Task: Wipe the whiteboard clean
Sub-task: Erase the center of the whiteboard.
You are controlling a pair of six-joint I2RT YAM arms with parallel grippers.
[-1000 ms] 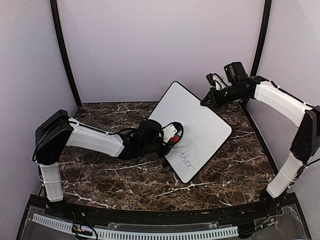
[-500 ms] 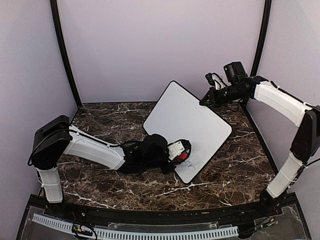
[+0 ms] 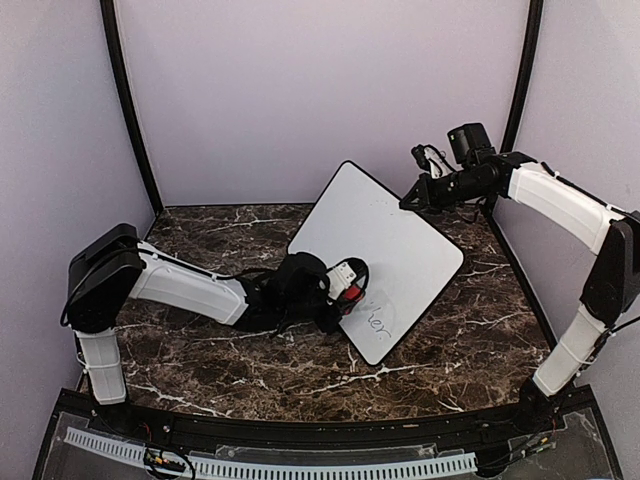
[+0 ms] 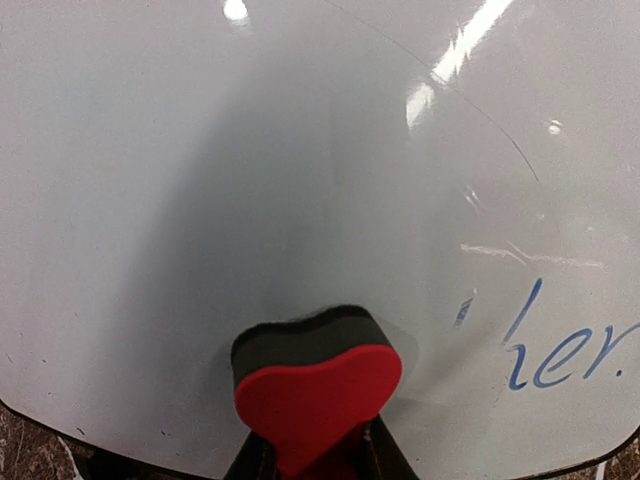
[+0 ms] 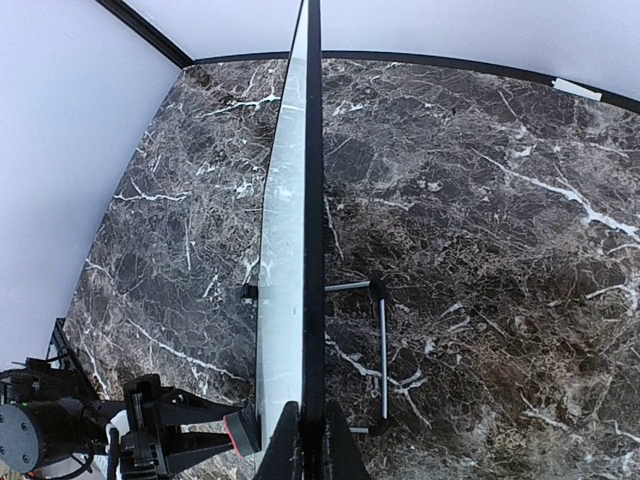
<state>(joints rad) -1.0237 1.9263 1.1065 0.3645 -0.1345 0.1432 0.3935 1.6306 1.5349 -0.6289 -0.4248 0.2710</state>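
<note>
Left wrist view: whiteboard (image 4: 300,150) cropped top, left, right; blue writing (image 4: 560,345) runs off right edge; eraser (image 4: 318,395) cropped at bottom.

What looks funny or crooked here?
The whiteboard isn't lying flat: it leans up at a slant, with the right gripper pinching its top edge. Blue letters reading "her" are left near its lower corner, beside the red heart-shaped eraser in the left gripper. Nothing looks spilled or broken.
</note>
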